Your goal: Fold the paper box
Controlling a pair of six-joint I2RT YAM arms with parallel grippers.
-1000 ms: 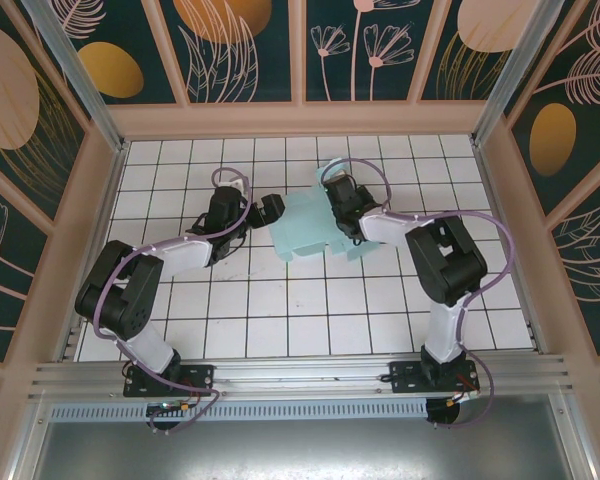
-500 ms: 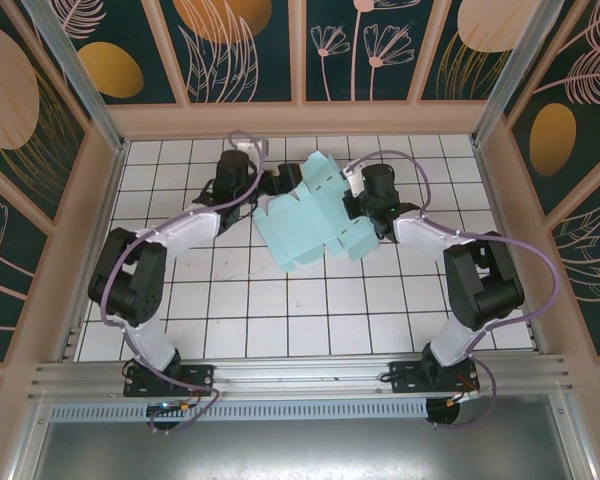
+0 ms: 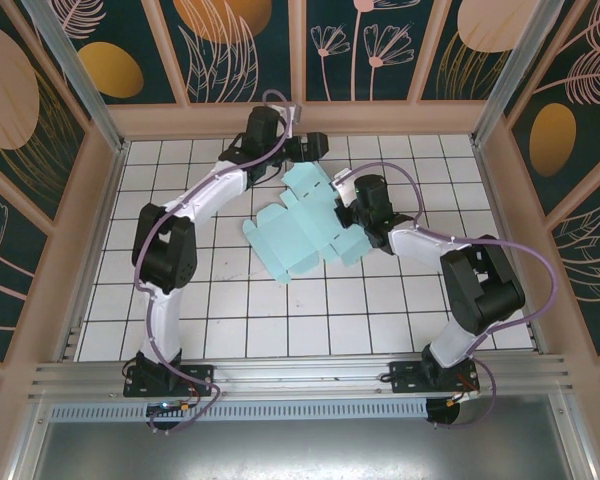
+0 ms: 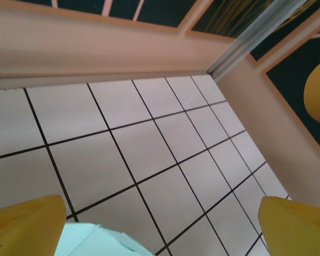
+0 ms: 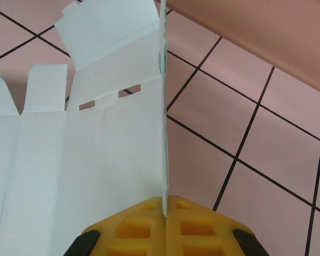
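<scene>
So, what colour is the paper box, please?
Pale teal, close to light blue. The paper box shows best in the top external view.

A white counter of square tiles with dark grout lines (image 3: 280,330) is bordered on its left, far and right edges by a pale pinkish wooden frame (image 3: 300,120). Above the frame, dark teal wall panels painted with gold ovals and pale line-drawn leaves and flowers (image 3: 380,50) are mounted. Silver metal posts (image 3: 75,65) are seen rising at the far corners. Along the near edge a ribbed aluminium rail (image 3: 300,372) is laid, with a grey metal sheet (image 3: 300,450) in front of it.
</scene>
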